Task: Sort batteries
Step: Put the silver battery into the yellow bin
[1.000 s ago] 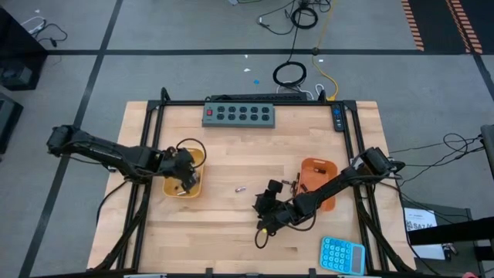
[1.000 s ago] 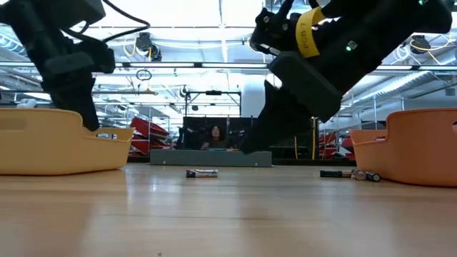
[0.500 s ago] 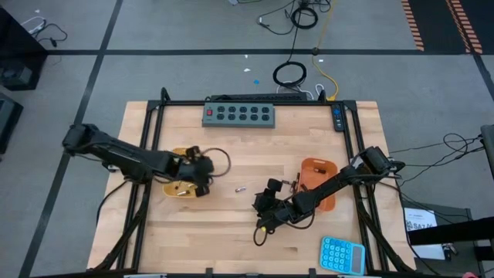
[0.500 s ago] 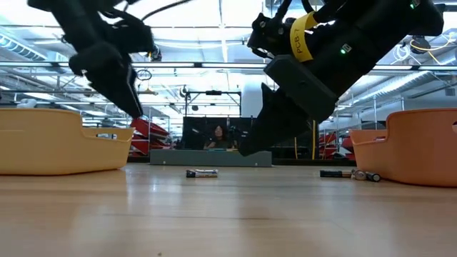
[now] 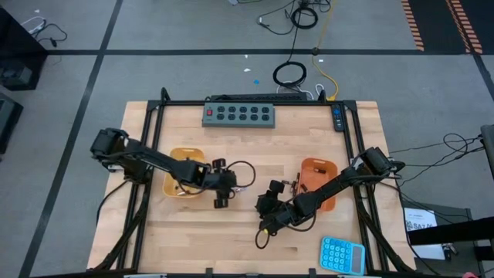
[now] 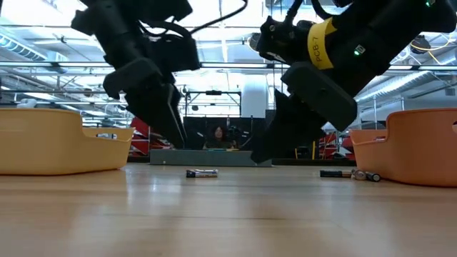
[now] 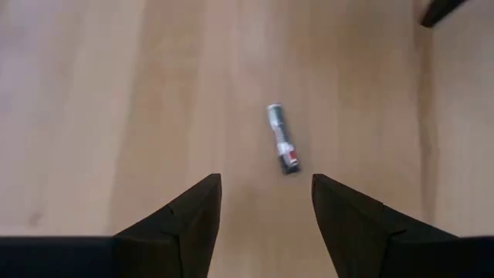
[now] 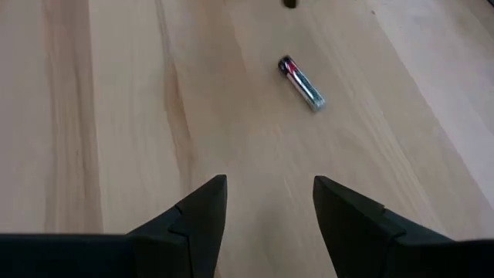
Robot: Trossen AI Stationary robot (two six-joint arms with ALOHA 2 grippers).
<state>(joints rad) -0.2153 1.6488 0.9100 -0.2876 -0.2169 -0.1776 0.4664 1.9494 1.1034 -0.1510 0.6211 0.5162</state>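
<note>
Left gripper (image 7: 265, 208) hangs over the bare desk (image 5: 247, 232) with fingers about half open and nothing between them. One loose battery (image 7: 282, 148), silver with a dark red-banded end, lies flat just ahead of the fingertips, a little off the gap's centre line and angled to it. In the high view the left gripper (image 5: 221, 185) sits just beside that battery (image 5: 240, 188), between the yellow tray (image 5: 173, 179) behind it and the right arm.

Right gripper (image 8: 265, 208) is also open, medium-wide, empty; the same battery (image 8: 302, 82) lies well ahead of its fingers. It waits near the orange tray (image 5: 318, 171). Low view: the battery (image 6: 201, 173) lies flat on the desk between the two arms, with two more batteries (image 6: 350, 174) just beside the orange tray's wall (image 6: 421, 146).

Step in hand, by my judgement: left arm lining up to pick the loose battery. To do it well:
- shift forward so the battery is centred between the fingers
- rotate the wrist so the fingers close across the battery's short axis, not along its length
- come down low; it lies flat and can roll
- close on the mid-body, not the end
- keep clear of the right gripper close by

Risk: an off-centre close knocks it rolling.
</note>
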